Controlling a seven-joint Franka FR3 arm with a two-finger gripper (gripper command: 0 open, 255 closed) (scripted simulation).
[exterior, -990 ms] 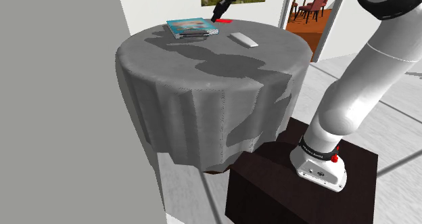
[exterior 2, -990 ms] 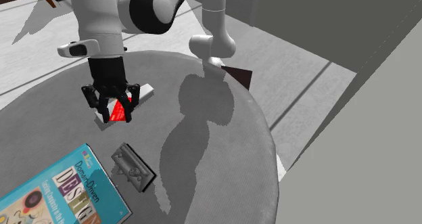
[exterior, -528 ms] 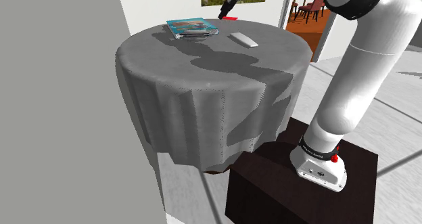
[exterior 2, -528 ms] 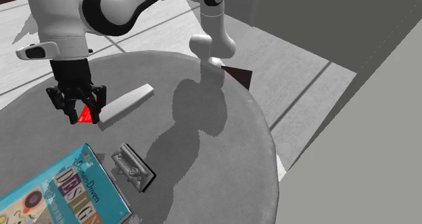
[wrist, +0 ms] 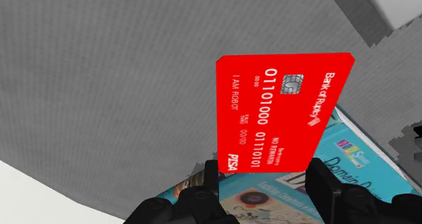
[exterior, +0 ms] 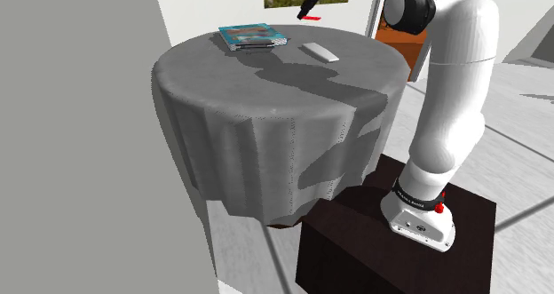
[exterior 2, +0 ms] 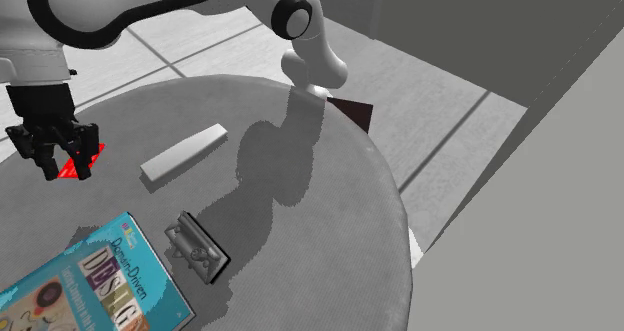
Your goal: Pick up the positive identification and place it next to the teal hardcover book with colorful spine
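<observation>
Since a second ago, black two-finger gripper (exterior 2: pixel 62 164) swung toward teal hardcover book (exterior 2: pixel 95 284); clamped on one edge of thin red bank card (wrist: pixel 284 114); likely light, stiff, slick; edge pinch suits.

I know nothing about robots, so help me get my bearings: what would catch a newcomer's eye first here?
First, the bright red card, printed like a bank card, clasped in the black gripper above the grey-draped round table. Then the teal book lying flat at the second exterior view's lower left, and the big white arm towering at the shoulder view's right.
</observation>
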